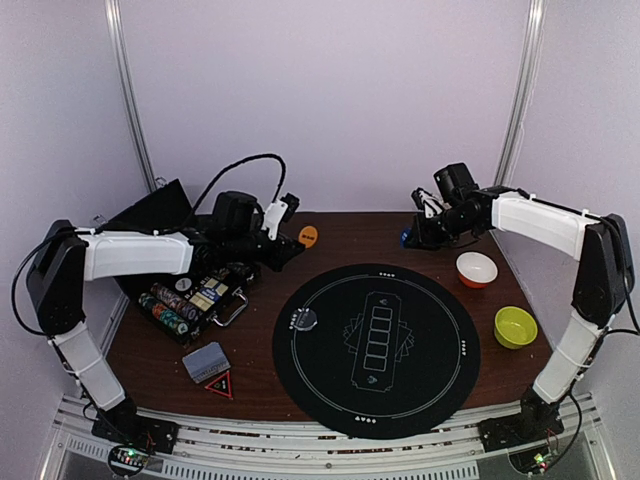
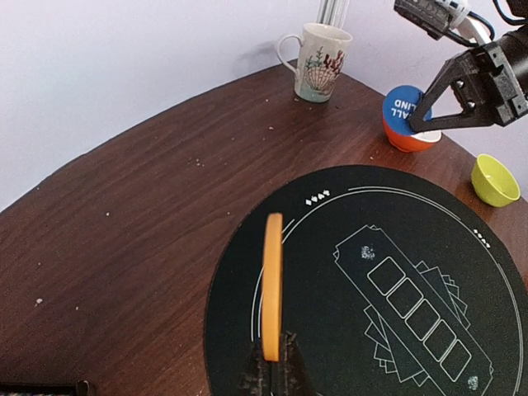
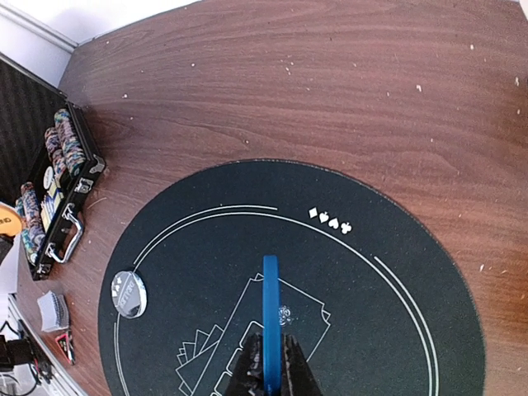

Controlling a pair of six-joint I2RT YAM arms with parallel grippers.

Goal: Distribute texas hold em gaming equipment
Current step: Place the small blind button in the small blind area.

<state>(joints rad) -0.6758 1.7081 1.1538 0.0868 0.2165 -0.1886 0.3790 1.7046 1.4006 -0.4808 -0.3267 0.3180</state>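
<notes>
**A Button Pinched in Each Gripper**

My left gripper (image 2: pixel 271 378) is pressed together on the orange button (image 2: pixel 272 285). The button stands on edge between my fingertips, lifted clear of the table (image 2: pixel 124 247). Just below and ahead of it lies the round black mat (image 2: pixel 330 272), with its printed rim line running under the button.

My right gripper (image 3: pixel 268 375) pinches the blue button (image 3: pixel 271 318) the same way, upright and edge-on, raised over the mat. My two grippers face each other across the mat's far side, well apart.

The clear button (image 3: pixel 129 293) lies flat on the mat, just inside its left rim, back toward my bases from my left gripper. Behind that gripper, alongside my left arm, the open case (image 1: pixel 150 212) holds rows of poker chips (image 1: pixel 168 312). The deck of cards (image 1: pixel 206 361) rests on the table nearer my left base, apart from the case and beside the mat.

On the outer side of my right gripper sits the orange bowl (image 1: pixel 477 282), near it but not touching. The green bowl (image 1: pixel 515 327) is further back toward my right base. A patterned mug (image 2: pixel 322 54) stands at the table's far edge, beyond my right gripper.
</notes>
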